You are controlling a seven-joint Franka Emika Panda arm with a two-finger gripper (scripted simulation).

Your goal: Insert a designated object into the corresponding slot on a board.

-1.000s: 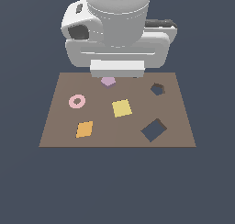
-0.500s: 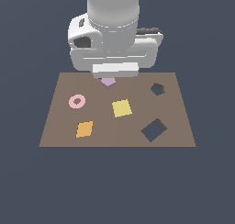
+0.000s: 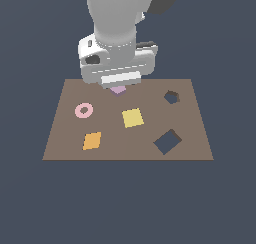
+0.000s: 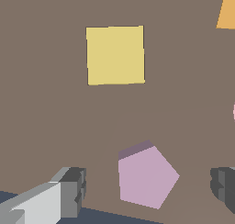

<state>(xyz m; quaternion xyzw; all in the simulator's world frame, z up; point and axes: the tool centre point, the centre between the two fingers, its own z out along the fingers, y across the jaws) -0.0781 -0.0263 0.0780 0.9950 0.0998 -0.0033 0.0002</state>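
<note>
Brown and flat, the board [image 3: 200,138] lay on a dark blue-grey ground, and every other thing is placed here against it; the grey-white arm's gripper [image 3: 119,84] hung over the board's far edge, a little toward the exterior view's left of that edge's middle; in the wrist view its two fingers [image 4: 69,191] stood spread wide apart, one on either side of the lilac block [image 4: 146,176], with bare board showing between each fingertip and the block, so nothing was pinched; the lilac block, a five-sided flat piece, lay on the board's surface just inside that far edge, mostly hidden by the gripper in the exterior view [image 3: 118,90]; the small dark many-sided slot [image 3: 172,96] sat near the board's far corner on the exterior view's right, well apart from the block; a yellow square [image 3: 132,117] lay near the board's middle; a pink ring [image 3: 84,110] and an orange diamond [image 3: 92,140] lay toward the board's edge on the exterior view's left; a larger dark diamond hole [image 3: 167,141] sat toward the near corner on the exterior view's right.
</note>
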